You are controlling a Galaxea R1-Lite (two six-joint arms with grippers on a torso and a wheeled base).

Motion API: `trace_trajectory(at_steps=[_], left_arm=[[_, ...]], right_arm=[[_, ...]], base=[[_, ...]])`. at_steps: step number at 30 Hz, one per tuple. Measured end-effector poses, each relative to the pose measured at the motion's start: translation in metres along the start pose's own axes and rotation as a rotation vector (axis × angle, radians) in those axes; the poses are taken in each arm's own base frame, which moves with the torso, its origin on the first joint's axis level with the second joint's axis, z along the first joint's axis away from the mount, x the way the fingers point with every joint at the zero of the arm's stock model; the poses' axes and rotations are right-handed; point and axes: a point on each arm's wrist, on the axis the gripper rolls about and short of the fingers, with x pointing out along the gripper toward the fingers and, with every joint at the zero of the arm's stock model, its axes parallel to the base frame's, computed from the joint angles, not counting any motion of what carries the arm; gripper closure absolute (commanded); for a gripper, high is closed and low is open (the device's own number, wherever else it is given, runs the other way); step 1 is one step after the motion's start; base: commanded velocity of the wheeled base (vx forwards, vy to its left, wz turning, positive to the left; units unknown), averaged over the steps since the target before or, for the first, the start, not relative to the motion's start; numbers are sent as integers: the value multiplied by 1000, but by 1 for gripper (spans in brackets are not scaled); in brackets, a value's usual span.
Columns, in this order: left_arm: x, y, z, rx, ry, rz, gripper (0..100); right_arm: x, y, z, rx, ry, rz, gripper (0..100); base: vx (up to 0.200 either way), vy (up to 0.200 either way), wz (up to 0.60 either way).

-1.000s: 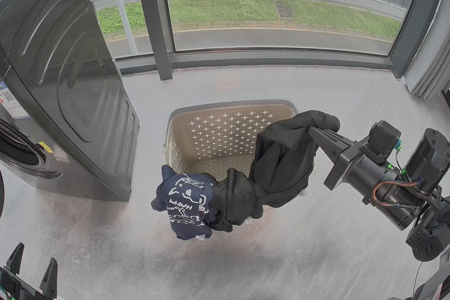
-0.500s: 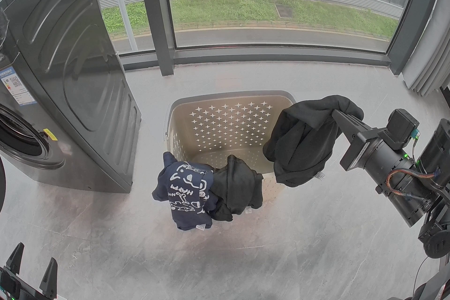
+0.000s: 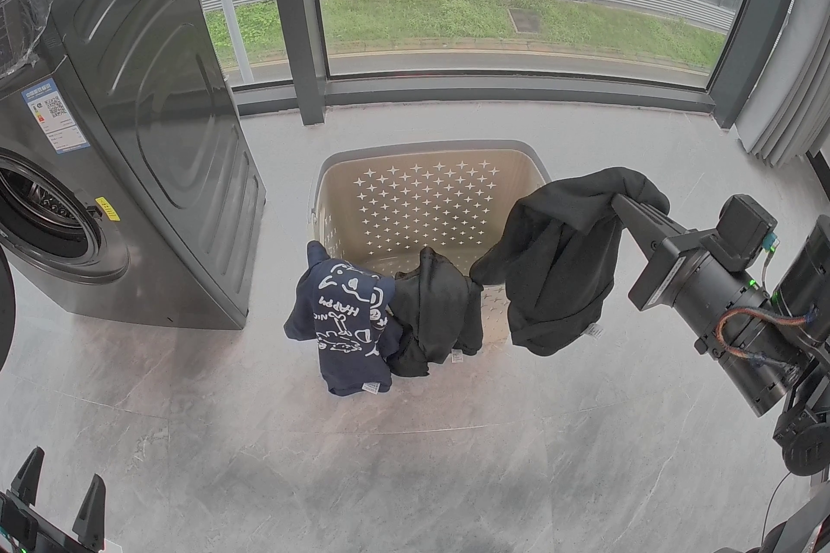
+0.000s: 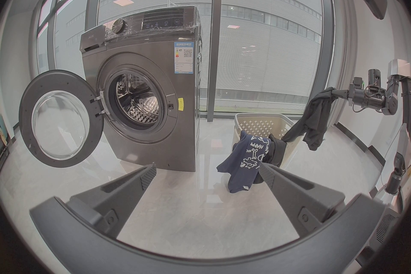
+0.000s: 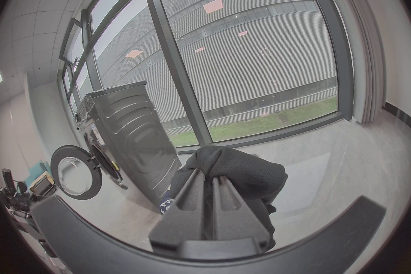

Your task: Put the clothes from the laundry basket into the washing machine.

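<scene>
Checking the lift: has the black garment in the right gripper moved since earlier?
Yes. Against the beige perforated laundry basket, the black garment has shifted right, off its front rim.

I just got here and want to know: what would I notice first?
First, the black garment dangling from the right gripper, by the right side of the basket. Next, the washer on the left, its round door wide open. A navy shirt droops over the basket's near rim.

Glossy grey metal washing machine [image 3: 164, 114], perforated beige plastic laundry basket [image 3: 424, 200], matt black cloth garment [image 3: 562, 261]
</scene>
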Motion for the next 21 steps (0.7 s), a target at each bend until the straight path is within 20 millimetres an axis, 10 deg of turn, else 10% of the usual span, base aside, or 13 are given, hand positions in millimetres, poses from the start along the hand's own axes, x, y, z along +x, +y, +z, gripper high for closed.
trace_trajectory(at_steps=[21], left_arm=[[0, 0, 0, 0, 0, 0, 0]], right_arm=[[0, 2, -3, 2, 11, 11, 100]], base=[[0, 200, 0]])
